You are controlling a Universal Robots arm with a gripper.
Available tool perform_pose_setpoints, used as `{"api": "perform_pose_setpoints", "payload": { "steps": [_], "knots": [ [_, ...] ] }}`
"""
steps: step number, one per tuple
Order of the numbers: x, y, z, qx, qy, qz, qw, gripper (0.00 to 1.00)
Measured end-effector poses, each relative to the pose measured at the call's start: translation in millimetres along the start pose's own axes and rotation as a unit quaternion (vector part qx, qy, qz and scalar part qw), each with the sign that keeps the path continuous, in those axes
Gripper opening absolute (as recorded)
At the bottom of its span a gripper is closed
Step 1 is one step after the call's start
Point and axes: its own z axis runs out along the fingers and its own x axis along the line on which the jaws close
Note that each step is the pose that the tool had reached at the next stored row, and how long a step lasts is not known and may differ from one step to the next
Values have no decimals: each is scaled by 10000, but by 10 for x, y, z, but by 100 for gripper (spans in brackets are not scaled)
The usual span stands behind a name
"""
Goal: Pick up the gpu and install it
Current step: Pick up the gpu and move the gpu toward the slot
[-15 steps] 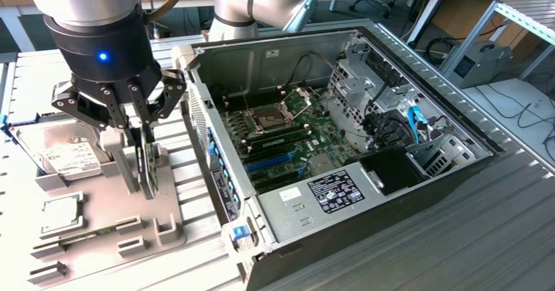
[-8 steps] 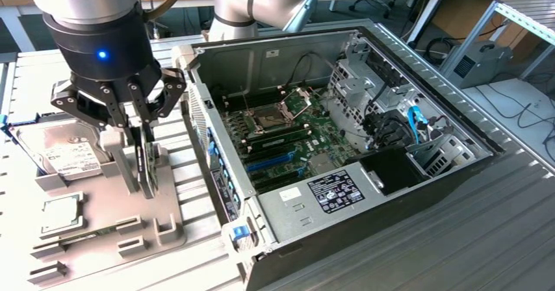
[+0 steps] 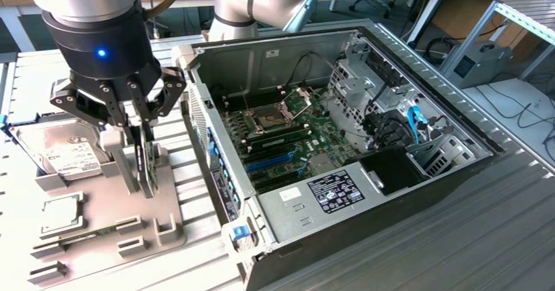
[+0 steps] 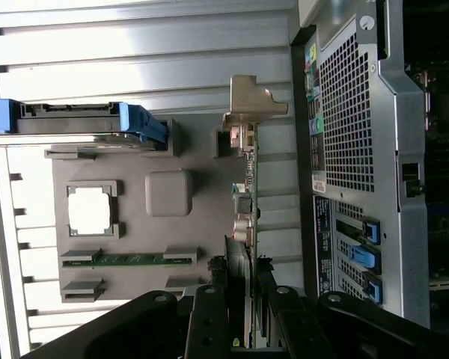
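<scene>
Exterior view: the gripper [image 3: 139, 129] hangs straight down over the grey holder tray [image 3: 169, 236] at the exterior view's left. Its 2 fingers pinch the gpu [image 3: 144, 161] by its flat faces. The gpu stands upright on edge with its lower edge down at the tray's slots; I cannot tell whether it sits in them or is lifted just clear. In the wrist view the card runs edge-on between the fingers [image 4: 209, 314], and its silver bracket [image 4: 251, 105] is at the end farthest from them. On the same tray lie a hard drive [image 3: 61, 151], a square processor chip [image 3: 62, 213] and a memory stick [image 4: 127, 259], all apart from the gpu. Just beside the tray, toward the exterior view's right, the computer case [image 3: 260, 60] lies open on its side. Its motherboard [image 3: 295, 132] faces up.
</scene>
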Motion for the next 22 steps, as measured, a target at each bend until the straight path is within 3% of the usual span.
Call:
{"api": "perform_pose_setpoints", "payload": {
  "steps": [22],
  "knots": [
    [-1, 0, -49, 0, 0, 0, 10000, 26]
  ]
}}
